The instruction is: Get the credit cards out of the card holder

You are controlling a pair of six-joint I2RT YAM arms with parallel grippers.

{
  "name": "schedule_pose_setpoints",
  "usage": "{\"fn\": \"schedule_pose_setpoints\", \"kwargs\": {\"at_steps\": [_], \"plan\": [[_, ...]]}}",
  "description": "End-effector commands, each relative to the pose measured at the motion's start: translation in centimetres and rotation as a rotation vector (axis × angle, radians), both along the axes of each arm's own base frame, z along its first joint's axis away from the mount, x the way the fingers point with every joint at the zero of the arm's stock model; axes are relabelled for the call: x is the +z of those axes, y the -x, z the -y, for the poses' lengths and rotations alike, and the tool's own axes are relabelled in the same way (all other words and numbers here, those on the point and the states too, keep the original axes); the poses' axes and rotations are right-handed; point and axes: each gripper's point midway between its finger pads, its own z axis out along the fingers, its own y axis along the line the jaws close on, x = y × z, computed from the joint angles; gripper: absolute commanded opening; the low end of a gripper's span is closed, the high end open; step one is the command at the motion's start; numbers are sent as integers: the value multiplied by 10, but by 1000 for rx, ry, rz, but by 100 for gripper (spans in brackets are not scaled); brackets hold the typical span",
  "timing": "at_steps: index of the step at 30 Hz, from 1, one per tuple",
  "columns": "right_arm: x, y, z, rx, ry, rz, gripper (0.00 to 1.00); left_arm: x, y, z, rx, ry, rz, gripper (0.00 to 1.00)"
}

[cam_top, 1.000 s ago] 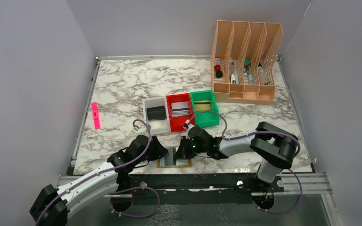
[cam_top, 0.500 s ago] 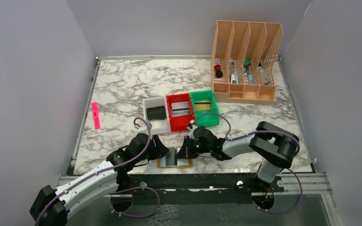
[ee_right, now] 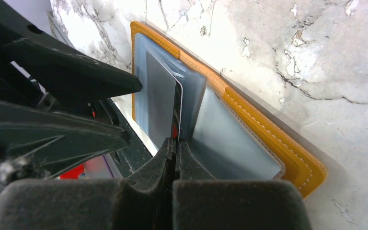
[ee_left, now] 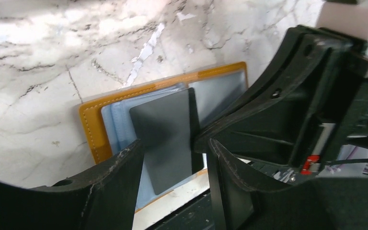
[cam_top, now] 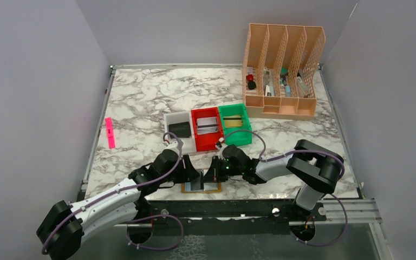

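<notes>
The right gripper (ee_right: pixel 175 143) is squeezed shut on the edge of a dark card (ee_right: pixel 163 100), low in the middle of the right wrist view. It pinches only the thin edge, so the card stands up out of its blue pocket and does not lie flat. The left gripper (ee_left: pixel 172 146) is partly open and holds nothing. Its two fingers sit one on each side of the same card, low in the left wrist view, likely so it can take the card or steady it. Whether they touch the card cannot be told. The card holder (ee_right: pixel 273 136) lies open and flat on the table (cam_top: pixel 141 103), at the bottom middle of the top view, right between the two arms. That spot lets both arms reach it. Its brown rim goes around pale blue pockets. Further up in the top view is a red bin (cam_top: pixel 201 145) with what look like cards inside, so this card probably goes there. The card looks only part way out, so the job is not finished.
</notes>
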Motion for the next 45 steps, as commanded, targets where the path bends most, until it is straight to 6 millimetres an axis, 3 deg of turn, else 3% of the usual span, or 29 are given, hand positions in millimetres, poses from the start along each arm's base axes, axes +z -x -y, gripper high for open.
{"fn": "schedule_pose_setpoints", "kwargs": {"at_steps": [1, 7, 18, 23, 37, 43, 45], "plan": [[-9, 0, 8, -11, 29, -12, 1, -17, 9, 0, -30, -20, -43, 54], [-3, -4, 13, -26, 38, 4, 1, -37, 11, -8, -3, -83, -95, 54], [-2, -2, 32, -68, 65, 12, 1, -49, 14, -13, -1, -134, -119, 54], [1, -3, 27, -59, 42, 7, 2, -46, 14, -11, -12, -123, -112, 54], [6, -5, 5, -54, -71, -31, 25, -41, 14, -8, -12, -92, -94, 50], [5, -3, 1, -38, -98, -34, 25, -41, 12, -7, -12, -91, -94, 50], [5, -3, 2, -39, -98, -26, 19, -41, 12, -6, -14, -94, -96, 50]]}}
